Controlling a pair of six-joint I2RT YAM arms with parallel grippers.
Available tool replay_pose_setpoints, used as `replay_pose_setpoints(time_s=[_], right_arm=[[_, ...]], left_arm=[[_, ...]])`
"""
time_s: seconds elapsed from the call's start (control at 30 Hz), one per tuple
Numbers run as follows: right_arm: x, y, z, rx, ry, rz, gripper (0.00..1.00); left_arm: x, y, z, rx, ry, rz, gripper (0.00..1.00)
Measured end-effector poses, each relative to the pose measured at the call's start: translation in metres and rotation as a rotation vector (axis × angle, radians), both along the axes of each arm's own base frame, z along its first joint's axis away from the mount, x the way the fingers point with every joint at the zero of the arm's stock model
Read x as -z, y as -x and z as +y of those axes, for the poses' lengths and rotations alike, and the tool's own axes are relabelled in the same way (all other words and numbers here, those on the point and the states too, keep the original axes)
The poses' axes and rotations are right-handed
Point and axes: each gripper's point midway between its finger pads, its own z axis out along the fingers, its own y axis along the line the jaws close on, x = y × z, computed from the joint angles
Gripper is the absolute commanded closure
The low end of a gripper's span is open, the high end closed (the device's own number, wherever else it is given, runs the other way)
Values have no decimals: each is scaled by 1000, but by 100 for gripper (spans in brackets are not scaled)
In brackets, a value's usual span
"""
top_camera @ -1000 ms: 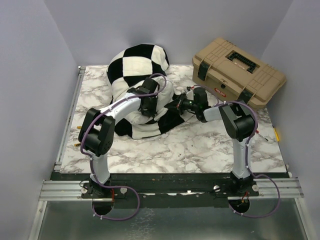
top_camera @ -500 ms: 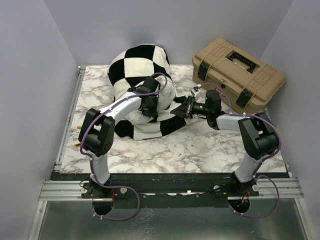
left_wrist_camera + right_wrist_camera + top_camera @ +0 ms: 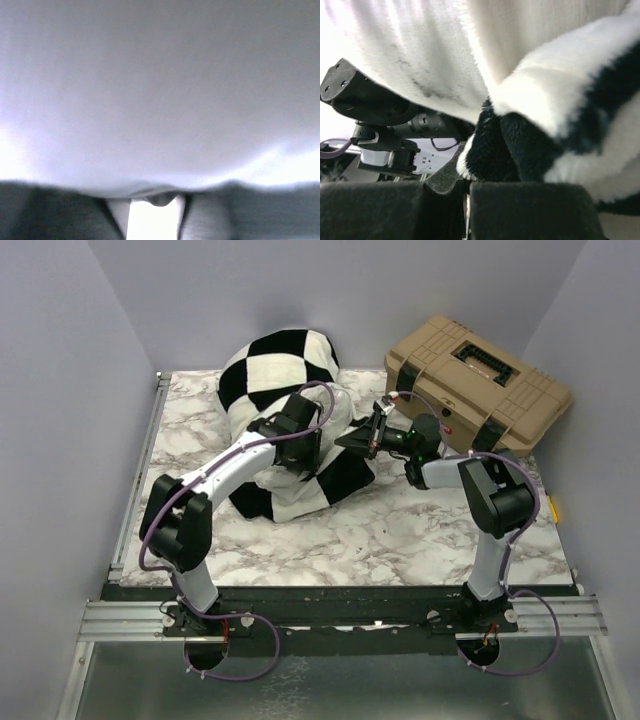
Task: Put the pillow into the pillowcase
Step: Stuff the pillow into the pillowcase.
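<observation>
Right now, the soft pillowcase with big black and white squares [image 3: 280,365] sits on the white and grey marble table [image 3: 400,530]. It reaches from the far edge to the middle, a bit to the left side. It looks fat and round at the far end, like something big is stuffed in it. From above, the plain white puffy pillow [image 3: 160,100] is mostly hidden inside the case. In the left wrist view, its smooth white side fills almost the whole picture, very close and blurry. The left gripper [image 3: 153,220] is pushed in against the near part of the bundle. Its fingers stand a little apart, with a thin gap, and bright white shows in the gap. The right gripper [image 3: 355,438] is at the right side of the bundle, near the middle of the table. It is closed tight and pinches a fuzzy black and white edge of the pillowcase, holding that edge up off the table. A hard tan plastic box with black clips [image 3: 478,383] sits at the far right corner of the table, just beside the right arm.
</observation>
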Motion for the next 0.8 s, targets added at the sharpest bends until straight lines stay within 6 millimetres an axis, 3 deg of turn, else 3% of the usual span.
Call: replay_pose_setpoints(time_s=[0.1, 0.3, 0.43, 0.6, 0.7, 0.8], right_arm=[[-10, -12, 6, -13, -39, -19, 100], [-24, -33, 18, -14, -4, -54, 100], [-25, -44, 22, -7, 41, -54, 100], [-10, -45, 22, -8, 87, -10, 100], [-5, -45, 22, -10, 101, 6, 100], [-2, -44, 22, -10, 109, 15, 100]], left_arm=[[-29, 6, -2, 6, 62, -33, 46], [-90, 24, -8, -5, 197, -52, 39], [-153, 22, -18, -7, 312, -124, 38], [-240, 13, -27, -2, 443, -282, 38], [-267, 0, -27, -20, 470, -366, 38], [-261, -23, -34, -49, 460, -399, 39]])
